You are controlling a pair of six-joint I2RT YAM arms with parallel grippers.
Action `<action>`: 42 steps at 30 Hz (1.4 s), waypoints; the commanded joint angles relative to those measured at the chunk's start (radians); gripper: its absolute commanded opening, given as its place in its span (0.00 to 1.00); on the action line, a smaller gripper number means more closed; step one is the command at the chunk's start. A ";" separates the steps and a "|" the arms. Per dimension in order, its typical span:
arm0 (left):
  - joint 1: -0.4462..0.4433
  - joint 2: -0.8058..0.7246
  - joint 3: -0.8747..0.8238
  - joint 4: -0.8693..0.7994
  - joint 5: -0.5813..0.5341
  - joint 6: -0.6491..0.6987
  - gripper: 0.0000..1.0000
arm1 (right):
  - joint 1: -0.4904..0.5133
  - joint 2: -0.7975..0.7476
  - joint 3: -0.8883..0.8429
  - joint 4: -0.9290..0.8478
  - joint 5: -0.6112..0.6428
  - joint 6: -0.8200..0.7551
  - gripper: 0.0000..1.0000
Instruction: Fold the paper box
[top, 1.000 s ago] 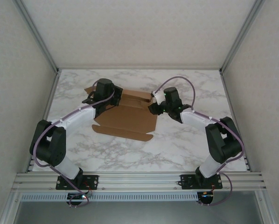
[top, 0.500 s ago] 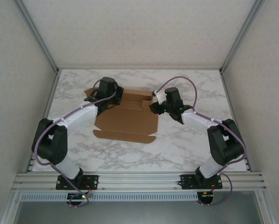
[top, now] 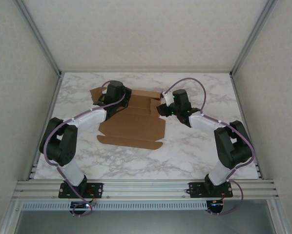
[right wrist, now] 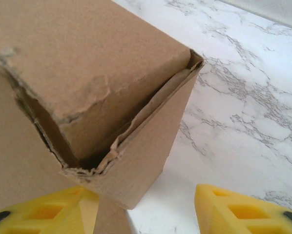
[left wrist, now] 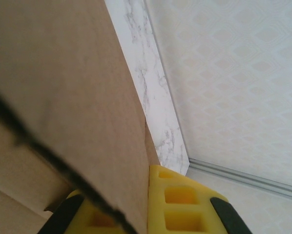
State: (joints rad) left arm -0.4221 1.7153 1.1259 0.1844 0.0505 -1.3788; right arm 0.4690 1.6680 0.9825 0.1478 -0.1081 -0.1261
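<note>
since a second ago the left gripper [top: 128, 91] had drawn the back-left flap farther toward the rear, and its elbow had swung inward. the right gripper [top: 161, 111] had edged in at the back-right corner. the paper box [top: 131, 127] now lay squarer on the counter [top: 195, 146], mid-counter between the arms — plain brown, front panel flat, back panels raised. left gripper pinched a cardboard panel; right gripper stood spread around a ragged folded corner.

White marble-patterned table [top: 195, 151], pale patterned walls [top: 136, 34] on three sides, grey metal posts [top: 38, 36] at the back corners, ribbed metal rail [top: 146, 187] along the near edge.
</note>
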 commanded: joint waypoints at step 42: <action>-0.027 0.053 -0.098 -0.078 -0.055 0.031 0.00 | 0.090 0.221 0.068 0.262 0.380 0.036 0.57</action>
State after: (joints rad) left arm -0.4377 1.7142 1.0500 0.3183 -0.0021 -1.3613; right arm 0.5488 1.8641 1.0142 0.4511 0.1459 -0.1322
